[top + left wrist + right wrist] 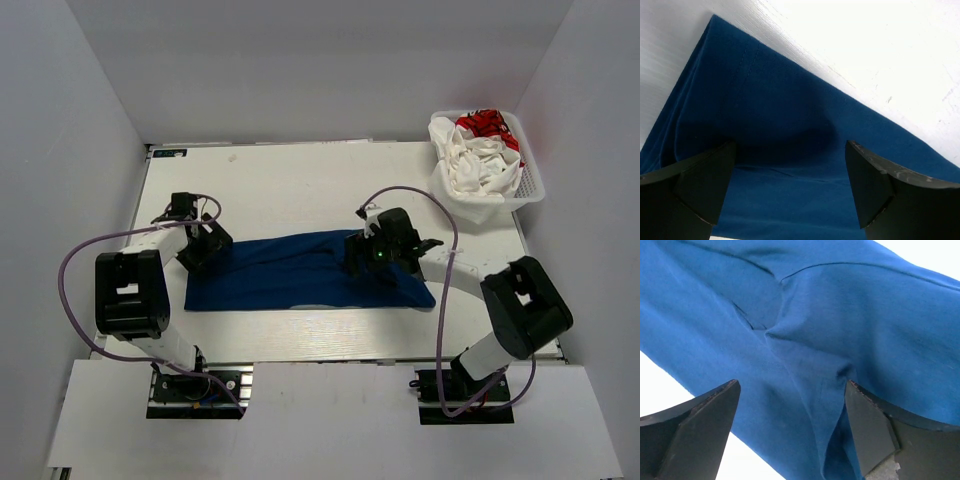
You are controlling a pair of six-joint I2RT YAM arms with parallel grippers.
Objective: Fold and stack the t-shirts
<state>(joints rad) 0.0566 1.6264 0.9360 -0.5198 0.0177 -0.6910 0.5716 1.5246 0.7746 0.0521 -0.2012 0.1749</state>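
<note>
Left hand (215, 245) and right hand (358, 252), both spread apart, over one blue t-shirt (290, 272); one white t-shirt (472, 162) in one basket (531, 186).

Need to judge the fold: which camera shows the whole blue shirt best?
Top external: the blue shirt lies end to end, a long folded strip on the table. Left wrist shows only one corner of it; right wrist only creased cloth beyond its open fingers.
</note>
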